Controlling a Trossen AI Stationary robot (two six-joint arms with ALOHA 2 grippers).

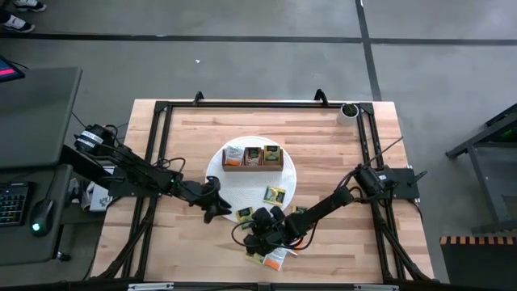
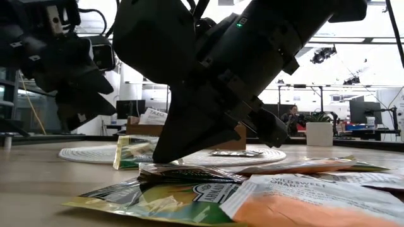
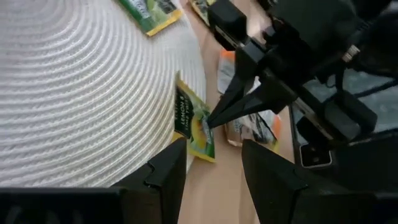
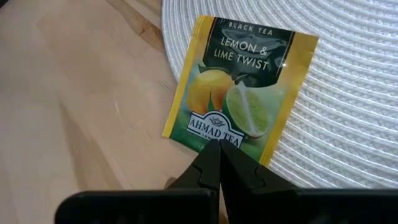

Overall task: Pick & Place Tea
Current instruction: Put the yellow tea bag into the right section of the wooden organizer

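Now down low at the rim of the round white woven placemat (image 1: pixel 242 187) with the right gripper (image 4: pixel 214 146), tips drawn fully together and planted on the near edge of the yellow-and-green square paper lemon-and-lime tea packet (image 4: pixel 242 87). Cannot tell whether pinching the paper or merely pressing down on it. Tilted up on edge, that packet, half on the weave and half on the pale wooden tabletop (image 1: pixel 339 137), well apart from the brown wooden three-compartment box (image 1: pixel 252 167) at the mat's far side. Hovering just beside the packet from the other side, the left gripper (image 3: pixel 214 162): fingers parted to a middling gap, holding nothing, pointed at the same packet.

Reads like the grab stage for this one packet, with the carry to the box not yet begun.

Plenty to go wrong from here:
- Could come up empty, if only resting on the edge and not gripping it.
- Could shove the packet along the mat's rim instead of nipping it, with so thin and flat a thing offering little to bite.
- Could crease or tear the corner, if dragged while caught on the weave.
- Could bump the left gripper on the way up, with the two so near each other.
- Could also sweep the loose heap of orange, white and green tea packets (image 1: pixel 275 257) lying on the wood just beside the right arm, if swung low.
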